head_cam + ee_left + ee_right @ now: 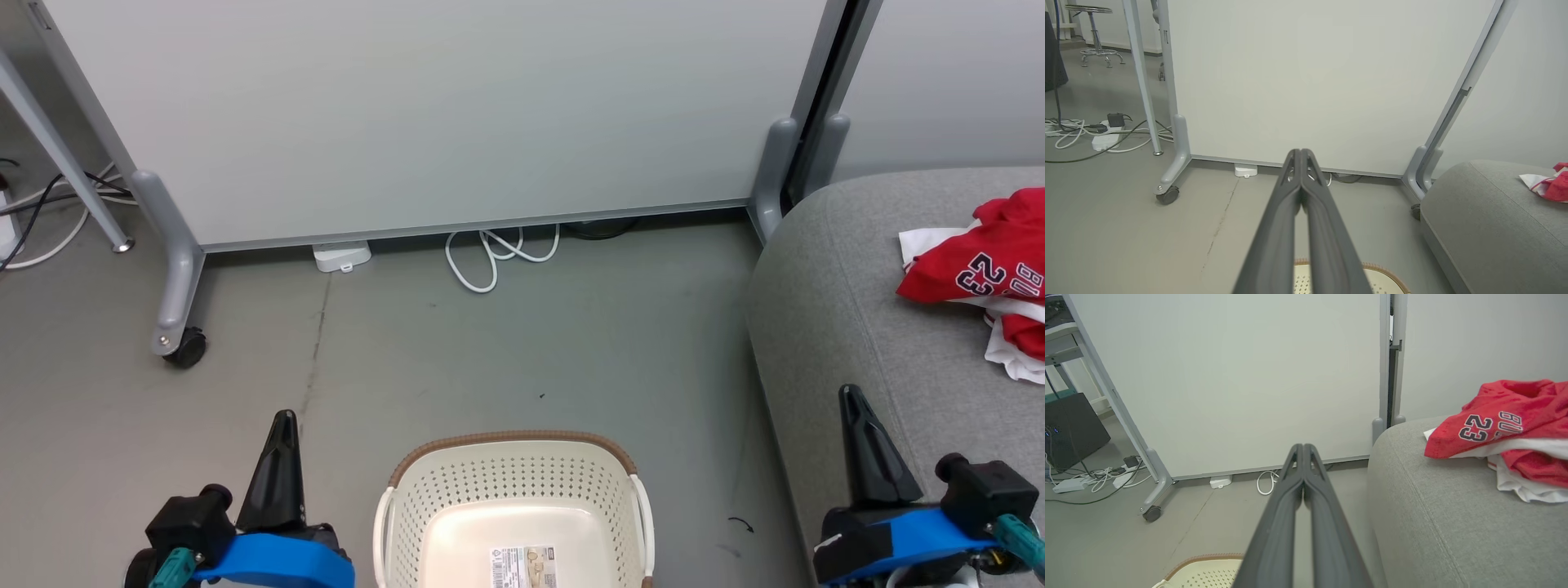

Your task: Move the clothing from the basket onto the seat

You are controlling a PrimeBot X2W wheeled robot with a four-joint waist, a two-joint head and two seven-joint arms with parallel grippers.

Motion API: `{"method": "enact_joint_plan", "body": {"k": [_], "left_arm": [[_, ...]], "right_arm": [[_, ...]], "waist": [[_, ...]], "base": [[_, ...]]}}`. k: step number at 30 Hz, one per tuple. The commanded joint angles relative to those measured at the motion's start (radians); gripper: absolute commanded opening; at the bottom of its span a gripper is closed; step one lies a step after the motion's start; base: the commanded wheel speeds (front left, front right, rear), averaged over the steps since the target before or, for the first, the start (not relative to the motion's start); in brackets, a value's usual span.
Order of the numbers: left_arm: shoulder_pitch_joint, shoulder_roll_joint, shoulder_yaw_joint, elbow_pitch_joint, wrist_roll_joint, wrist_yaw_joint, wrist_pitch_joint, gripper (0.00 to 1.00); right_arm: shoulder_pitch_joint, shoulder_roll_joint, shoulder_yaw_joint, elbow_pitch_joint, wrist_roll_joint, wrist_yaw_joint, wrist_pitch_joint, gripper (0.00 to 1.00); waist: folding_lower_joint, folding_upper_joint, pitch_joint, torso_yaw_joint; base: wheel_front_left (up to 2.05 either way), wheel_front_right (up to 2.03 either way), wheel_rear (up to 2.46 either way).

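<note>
At the right edge of the head view, heaped on the light grey sofa seat [849, 327]: the red clothing [980, 261], white trim showing, number 23 face up; well apart from the cream laundry basket [514, 474] at bottom centre on the grey floor [531, 343], a label [526, 566] on its bottom. At lower left, beside the basket, the left gripper [284, 418], fingers [1280, 228] pressed together on nothing, tips meeting in the left wrist view; at lower right, against the sofa's near corner, the right gripper [849, 392], likewise clenched with nothing between. Across the top, a pale partition panel [408, 106] on castor feet, one wheel [184, 347] at left; under its lower edge a white cable loop [490, 257] and a small white box [343, 256]. Far left in the left wrist view, a power strip [1106, 141] among tangled cords; beyond it a metal stool [1094, 28].
</note>
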Motion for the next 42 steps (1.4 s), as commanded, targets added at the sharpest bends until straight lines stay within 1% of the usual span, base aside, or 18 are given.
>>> {"method": "enact_joint_plan", "body": {"k": [1,18,19,42], "left_arm": [[-0.024,0.001,0.011,-0.014,-0.044,-0.002,0.01,0.0],[-0.04,0.001,0.041,-0.021,-0.345,-0.009,0.085,0.0],[-0.042,0.001,0.044,-0.021,-0.377,-0.01,0.093,0.0],[-0.063,0.002,0.081,-0.024,-0.708,-0.019,0.178,0.0]], "right_arm": [[-0.016,-0.002,-0.006,-0.012,0.048,0.0,0.011,0.0],[-0.027,-0.003,-0.014,-0.006,0.365,0.0,0.085,0.0],[-0.029,-0.003,-0.015,-0.005,0.398,0.0,0.093,0.0],[-0.048,-0.004,-0.028,0.009,0.746,0.0,0.178,0.0]], "waist": [[0.0,0.0,0.0,0.0],[0.0,0.0,-0.004,-0.007],[0.0,0.0,-0.004,-0.007],[0.0,0.0,-0.009,-0.016]], "base": [[0.0,0.0,0.0],[0.0,0.0,0.0],[0.0,0.0,0.0],[0.0,0.0,0.0]]}}
